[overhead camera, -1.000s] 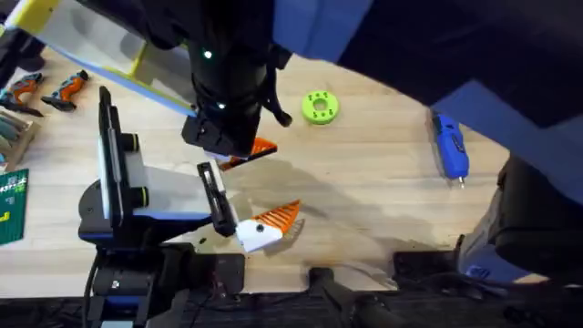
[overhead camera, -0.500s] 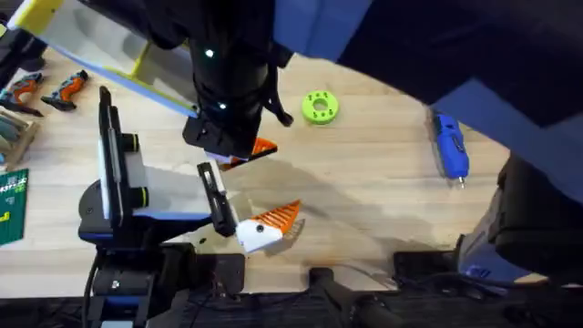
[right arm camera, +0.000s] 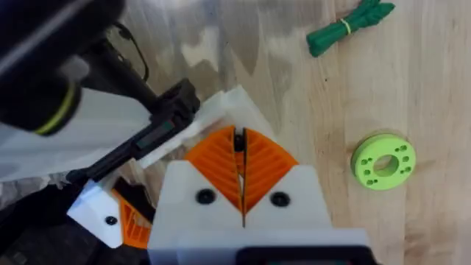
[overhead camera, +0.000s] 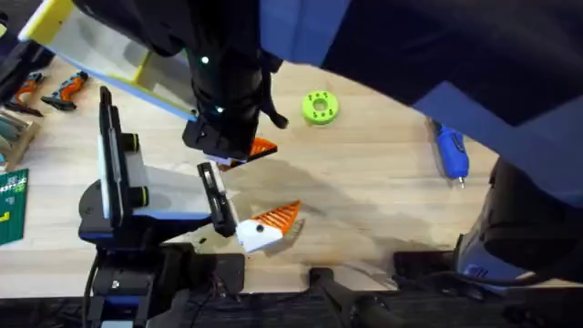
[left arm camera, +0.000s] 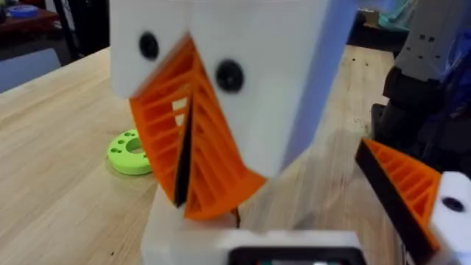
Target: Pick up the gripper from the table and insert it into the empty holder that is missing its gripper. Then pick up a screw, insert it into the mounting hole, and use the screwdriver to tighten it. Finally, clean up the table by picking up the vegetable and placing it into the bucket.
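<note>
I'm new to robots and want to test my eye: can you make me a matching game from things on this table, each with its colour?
Things:
1. screwdriver
2. disc
3. vegetable
4. table

Colours:
A. dark green
B. pale wood
C. blue
D. lime green

Pairs: 1-C, 2-D, 3-A, 4-B

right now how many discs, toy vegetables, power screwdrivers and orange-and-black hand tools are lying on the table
lime-green round plastic disc with holes: 1
dark green knobby toy vegetable: 1
chunky blue power screwdriver: 1
orange-and-black hand tools: 2
total: 5
</note>
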You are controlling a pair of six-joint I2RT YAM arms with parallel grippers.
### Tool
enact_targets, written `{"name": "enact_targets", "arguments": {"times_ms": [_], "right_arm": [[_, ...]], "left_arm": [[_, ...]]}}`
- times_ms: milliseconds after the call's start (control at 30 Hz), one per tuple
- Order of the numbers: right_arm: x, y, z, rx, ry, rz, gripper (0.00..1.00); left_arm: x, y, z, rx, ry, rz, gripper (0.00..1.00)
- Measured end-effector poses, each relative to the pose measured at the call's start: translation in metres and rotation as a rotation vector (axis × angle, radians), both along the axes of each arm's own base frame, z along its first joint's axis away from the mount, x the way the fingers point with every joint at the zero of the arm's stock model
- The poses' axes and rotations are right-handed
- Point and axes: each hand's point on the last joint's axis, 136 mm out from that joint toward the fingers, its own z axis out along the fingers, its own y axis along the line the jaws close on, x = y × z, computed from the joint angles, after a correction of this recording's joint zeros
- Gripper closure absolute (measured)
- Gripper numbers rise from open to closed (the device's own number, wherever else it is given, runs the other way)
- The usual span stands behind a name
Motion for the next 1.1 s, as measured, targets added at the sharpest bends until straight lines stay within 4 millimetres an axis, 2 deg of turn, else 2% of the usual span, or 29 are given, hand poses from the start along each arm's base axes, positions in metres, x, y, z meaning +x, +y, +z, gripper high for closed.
{"name": "enact_targets", "arguments": {"times_ms": [300, 467, 500, 767, 933, 1100], "right_arm": [[0.0, 0.0, 0.0, 0.0, 0.001, -0.003, 0.974], [0.002, -0.004, -0.001, -0.016, -0.005, -0.008, 0.29], [0.004, -0.006, 0.0, -0.017, -0.008, -0.012, 0.246], [0.007, -0.005, 0.01, 0.021, -0.02, -0.02, 0.227], [0.011, -0.015, 0.038, 0.093, -0.044, -0.048, 0.226], [0.033, -0.039, 0.062, 0.151, -0.066, -0.153, 0.226]], "left_arm": [[0.0, 0.0, 0.0, 0.0, 0.0, 0.0, 0.014], [-0.001, 0.0, 0.0, -0.001, 0.001, -0.003, 0.016], [-0.001, 0.0, 0.0, -0.001, 0.002, -0.003, 0.015], [-0.001, 0.0, 0.0, 0.001, -0.003, -0.005, 0.015], [-0.001, -0.001, 0.0, 0.0, -0.002, -0.008, 0.015], [-0.001, -0.001, 0.0, 0.0, -0.002, -0.008, 0.016]]}}
